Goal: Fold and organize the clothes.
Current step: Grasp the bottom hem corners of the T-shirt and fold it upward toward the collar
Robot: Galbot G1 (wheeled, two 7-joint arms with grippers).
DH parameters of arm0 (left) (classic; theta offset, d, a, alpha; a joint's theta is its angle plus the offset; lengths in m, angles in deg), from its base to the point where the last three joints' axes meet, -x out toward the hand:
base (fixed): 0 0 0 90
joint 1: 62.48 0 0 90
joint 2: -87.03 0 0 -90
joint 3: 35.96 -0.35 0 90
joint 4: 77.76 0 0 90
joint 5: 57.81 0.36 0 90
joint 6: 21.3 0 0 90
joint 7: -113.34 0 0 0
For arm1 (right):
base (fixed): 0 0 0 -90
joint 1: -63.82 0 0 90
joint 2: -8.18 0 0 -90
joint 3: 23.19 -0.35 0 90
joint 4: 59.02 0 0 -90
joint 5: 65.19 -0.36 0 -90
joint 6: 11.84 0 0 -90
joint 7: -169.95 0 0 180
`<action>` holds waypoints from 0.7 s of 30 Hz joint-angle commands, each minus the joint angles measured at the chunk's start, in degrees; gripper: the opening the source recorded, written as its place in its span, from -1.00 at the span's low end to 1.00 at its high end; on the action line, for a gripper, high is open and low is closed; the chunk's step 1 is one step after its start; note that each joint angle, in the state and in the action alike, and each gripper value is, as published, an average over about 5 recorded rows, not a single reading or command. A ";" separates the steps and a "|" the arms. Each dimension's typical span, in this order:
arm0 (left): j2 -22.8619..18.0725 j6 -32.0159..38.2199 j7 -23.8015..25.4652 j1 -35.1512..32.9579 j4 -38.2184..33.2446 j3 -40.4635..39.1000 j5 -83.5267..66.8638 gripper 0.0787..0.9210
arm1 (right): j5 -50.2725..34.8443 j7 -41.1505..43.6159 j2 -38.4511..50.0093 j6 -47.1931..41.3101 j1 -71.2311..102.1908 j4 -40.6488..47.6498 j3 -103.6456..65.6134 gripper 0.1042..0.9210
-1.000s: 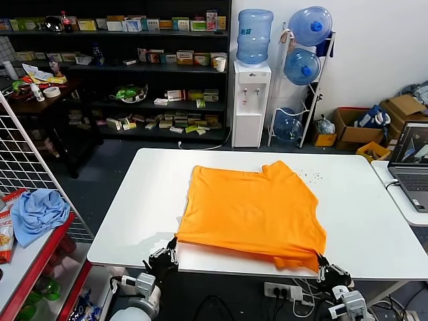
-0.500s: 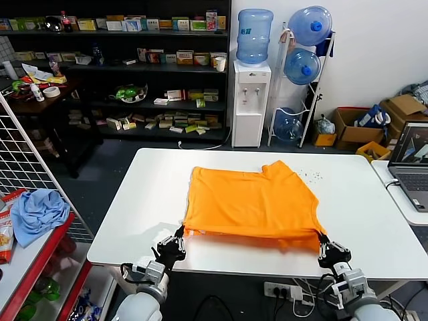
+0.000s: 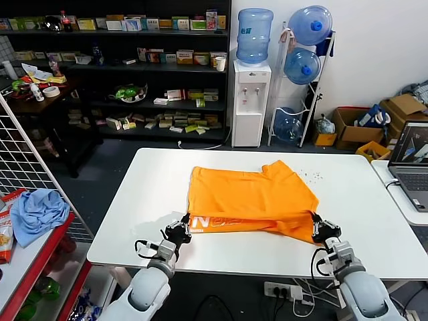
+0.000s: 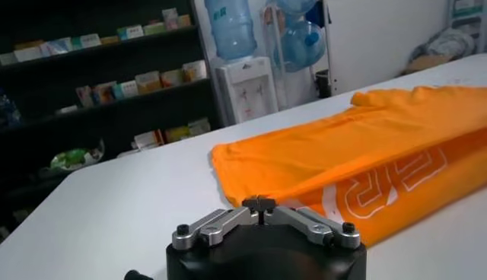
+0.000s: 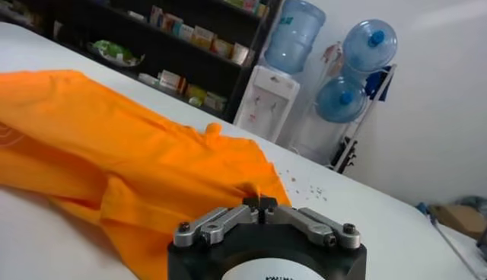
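The orange T-shirt (image 3: 251, 197) lies on the white table (image 3: 147, 200), its near part lifted and folded back so white lettering (image 3: 208, 222) shows along the near-left edge. My left gripper (image 3: 182, 226) is shut on the shirt's near-left corner. My right gripper (image 3: 319, 227) is shut on the near-right corner. In the left wrist view the jaws (image 4: 259, 202) are closed at the edge of the shirt (image 4: 358, 152), with its lettering beside them. In the right wrist view the jaws (image 5: 259, 202) pinch orange fabric of the shirt (image 5: 114, 144).
A laptop (image 3: 411, 164) sits on a second table at the right. A red-edged shelf at the left holds a light blue cloth (image 3: 37, 210). A water dispenser (image 3: 251, 100), bottle rack and stocked shelves stand behind the table.
Both grippers have moved from the table's near edge away from me, carrying the shirt's near hem up and over. The white lettering now shows.
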 commanded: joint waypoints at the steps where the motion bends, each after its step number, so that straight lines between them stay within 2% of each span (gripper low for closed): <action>1: -0.16 1.45 0.83 4.54 3.76 -1.26 0.27 -0.91 | -0.52 -0.11 -0.17 -1.04 -5.05 4.62 2.43 -0.74; 9: 0.87 2.24 -0.12 -1.79 -2.48 1.17 -3.81 -0.41 | -8.03 -1.63 0.59 -9.60 2.86 -5.41 -0.43 -0.17; 14: 0.57 -0.59 -2.43 -5.97 -6.53 2.66 -8.14 -0.06 | -7.83 -2.61 1.75 -11.60 9.16 -9.85 -2.47 0.20; 21: 0.15 -1.94 -2.71 -7.29 -6.36 3.41 -11.16 0.42 | -7.30 -4.13 1.53 -11.50 12.06 -10.12 -4.22 0.66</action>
